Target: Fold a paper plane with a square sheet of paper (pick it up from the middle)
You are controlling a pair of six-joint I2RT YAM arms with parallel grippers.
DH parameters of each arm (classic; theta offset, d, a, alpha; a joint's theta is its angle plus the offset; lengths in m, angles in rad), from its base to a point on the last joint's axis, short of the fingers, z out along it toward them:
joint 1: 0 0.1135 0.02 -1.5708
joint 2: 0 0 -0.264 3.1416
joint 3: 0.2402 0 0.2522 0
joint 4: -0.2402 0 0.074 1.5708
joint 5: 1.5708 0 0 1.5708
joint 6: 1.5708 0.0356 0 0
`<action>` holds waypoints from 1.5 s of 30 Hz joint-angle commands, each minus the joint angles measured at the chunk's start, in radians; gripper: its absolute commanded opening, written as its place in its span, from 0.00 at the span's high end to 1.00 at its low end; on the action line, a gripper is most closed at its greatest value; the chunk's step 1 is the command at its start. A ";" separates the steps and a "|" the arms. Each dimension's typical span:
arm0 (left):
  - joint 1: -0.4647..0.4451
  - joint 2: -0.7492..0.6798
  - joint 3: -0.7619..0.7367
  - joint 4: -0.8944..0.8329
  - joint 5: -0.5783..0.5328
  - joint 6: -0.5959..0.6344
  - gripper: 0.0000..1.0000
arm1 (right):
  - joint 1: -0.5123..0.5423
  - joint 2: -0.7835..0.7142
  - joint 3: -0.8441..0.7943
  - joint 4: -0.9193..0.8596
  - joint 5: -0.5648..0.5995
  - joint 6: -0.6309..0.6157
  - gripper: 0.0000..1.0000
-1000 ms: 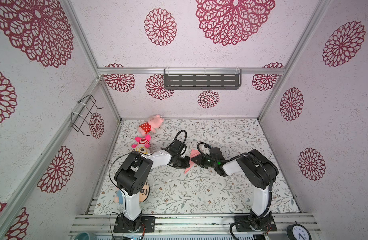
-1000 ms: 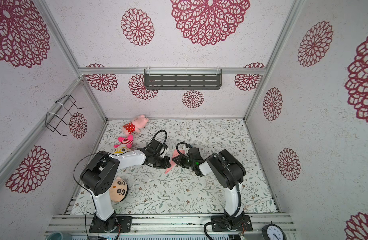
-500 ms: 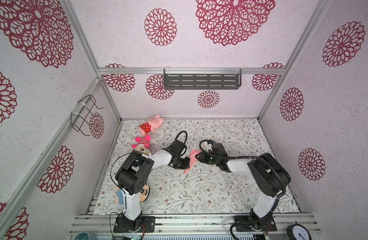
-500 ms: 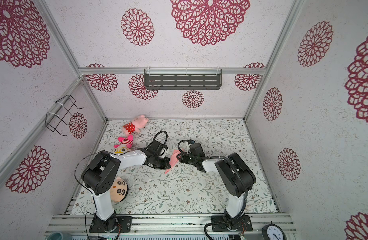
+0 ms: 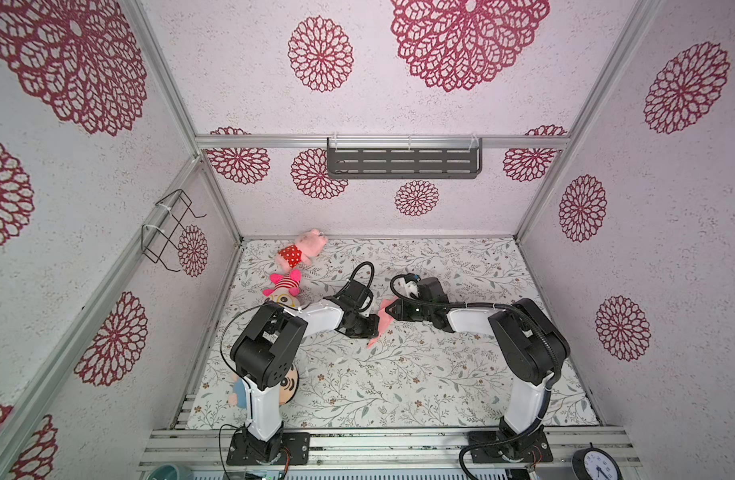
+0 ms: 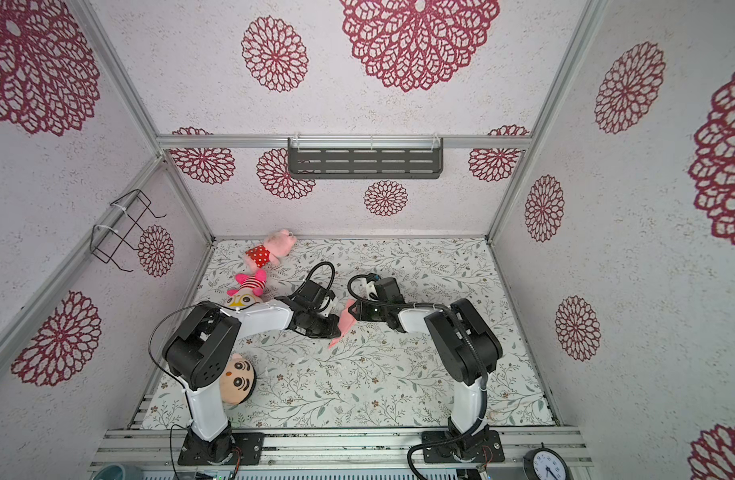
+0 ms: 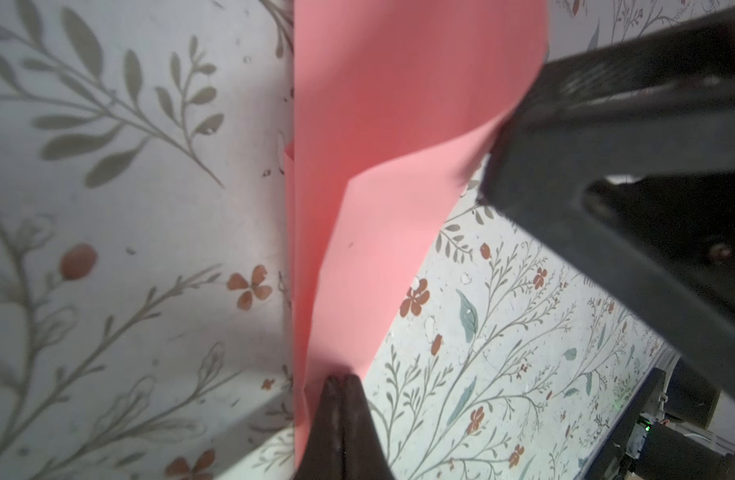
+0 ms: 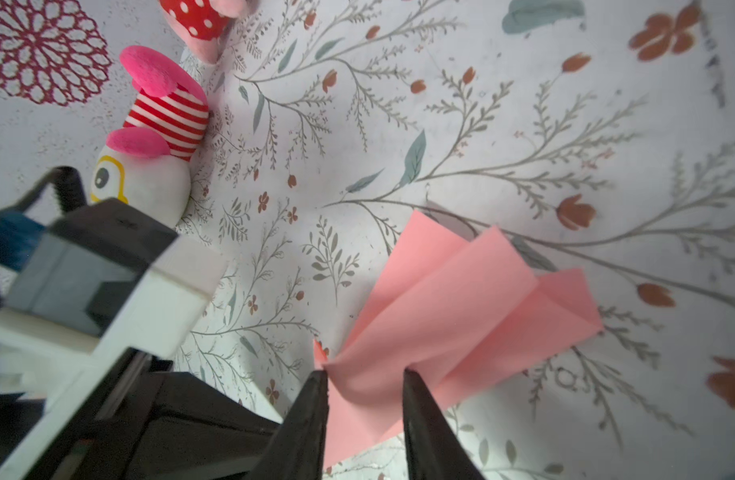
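In both top views, one folded light pink paper plane [image 5: 381, 322] [image 6: 344, 325] is mid-bench, right of three plush toys [image 5: 283, 285]. Left wrist view: left gripper [image 7: 340, 380] jaws pinch it. Right wrist view: right gripper [image 8: 365, 380] jaws straddle it, parted.

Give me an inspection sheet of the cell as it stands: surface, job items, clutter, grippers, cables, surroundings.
Surface: floral mat, no damage seen.
Job's things: folded pink paper, flaps spread, resting on the mat between the arms.
Clutter: polka-dot plush, striped plush, cartoon-face plush, all along the left side.
Grippers: left gripper shut on the paper's edge; right gripper fingers apart, paper between them, no pinch visible.
Cables: a black loop at each wrist, clear of the paper.
Surroundings: slotted shelf, wire rack, clock.
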 commanded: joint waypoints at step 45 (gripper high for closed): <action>0.068 -0.017 -0.045 0.301 0.075 -0.146 0.88 | 0.118 0.201 0.264 -0.574 0.384 -0.046 0.73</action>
